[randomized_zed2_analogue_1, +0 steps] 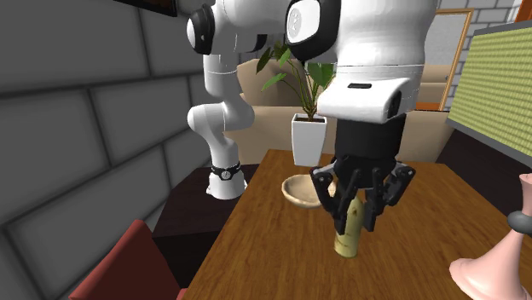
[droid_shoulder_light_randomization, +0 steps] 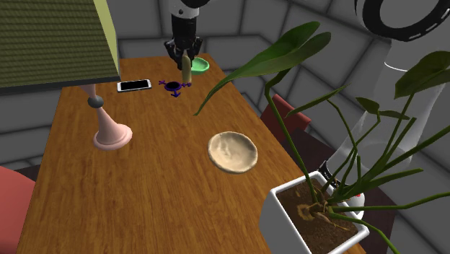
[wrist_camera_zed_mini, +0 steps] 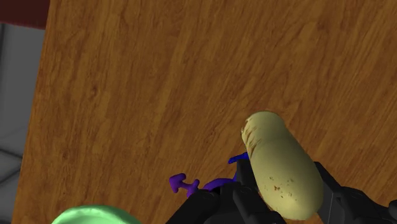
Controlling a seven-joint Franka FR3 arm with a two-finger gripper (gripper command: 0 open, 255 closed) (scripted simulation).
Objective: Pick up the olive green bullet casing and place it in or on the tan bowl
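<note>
The olive-tan bullet casing (droid_shoulder_light_randomization: pixel 186 69) hangs upright above the far end of the wooden table (droid_shoulder_light_randomization: pixel 144 187), clasped between the black fingers of my gripper (droid_shoulder_light_randomization: pixel 185 58). In the second exterior view the casing (randomized_zed2_analogue_1: pixel 349 232) sticks out below the gripper (randomized_zed2_analogue_1: pixel 352 211), clear of the tabletop. In the wrist view the casing (wrist_camera_zed_mini: pixel 280 167) juts out from between the fingers (wrist_camera_zed_mini: pixel 213 207). The tan bowl (droid_shoulder_light_randomization: pixel 233 151) sits on the table toward the stand, well apart from the gripper; in the second exterior view the bowl (randomized_zed2_analogue_1: pixel 298 191) lies behind the hand.
Under and beside the gripper lie a purple jack-shaped toy (droid_shoulder_light_randomization: pixel 174 86), a green dish (droid_shoulder_light_randomization: pixel 200 65) and a phone (droid_shoulder_light_randomization: pixel 134 85). A pink-based lamp (droid_shoulder_light_randomization: pixel 110 134) stands at the shoulder view's left. A white planter (droid_shoulder_light_randomization: pixel 311 216) with long leaves crowds the near right corner.
</note>
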